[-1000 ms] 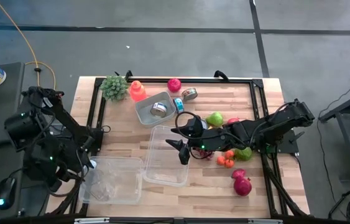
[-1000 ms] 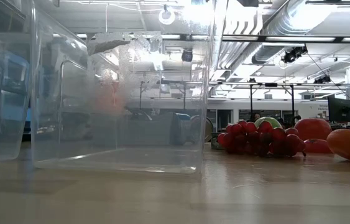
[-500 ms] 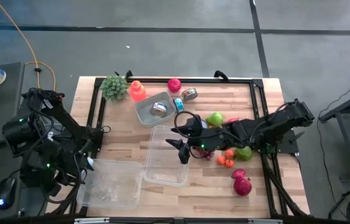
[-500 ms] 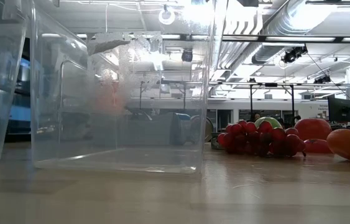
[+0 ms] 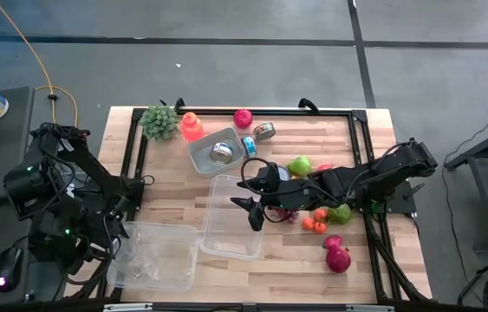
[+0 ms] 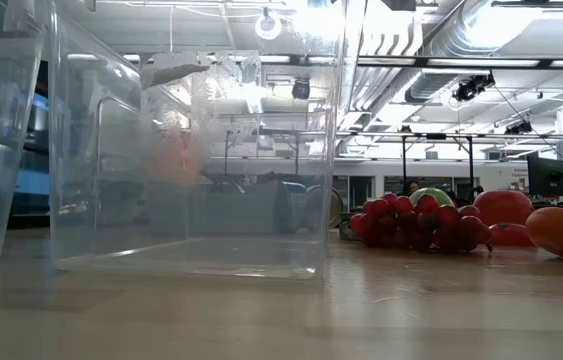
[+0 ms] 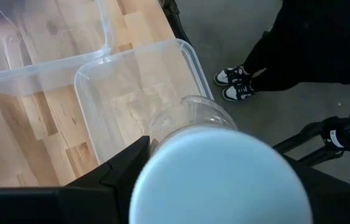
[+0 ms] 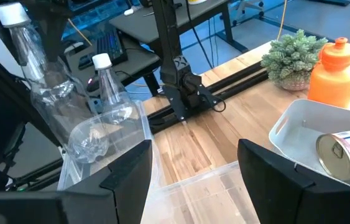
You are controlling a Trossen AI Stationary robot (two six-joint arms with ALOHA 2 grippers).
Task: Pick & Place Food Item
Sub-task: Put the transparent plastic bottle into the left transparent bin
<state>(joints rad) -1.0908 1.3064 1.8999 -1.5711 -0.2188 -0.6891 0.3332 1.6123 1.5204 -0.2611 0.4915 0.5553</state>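
Since a second ago the left hand (image 5: 120,232) has dragged the clear plastic tub (image 5: 152,257) toward seven o'clock. The right hand (image 5: 255,211) hovers part open over the clear empty bin (image 5: 229,228), the bunch of red grapes (image 6: 421,225) just beside at three o'clock on the worktop (image 5: 165,186), probably next to grab; left hand's grip I cannot tell.

The wooden table (image 5: 183,186) is light tan with thin plank lines. Near its far edge stand a fuzzy green plant (image 5: 159,121) and a bright orange bottle (image 5: 191,126). The square bin (image 5: 213,153) is grey, with a silver can (image 5: 220,152) inside. The red grapes (image 6: 421,224) are dark red. The two plastic boxes (image 5: 230,217) are see-through.
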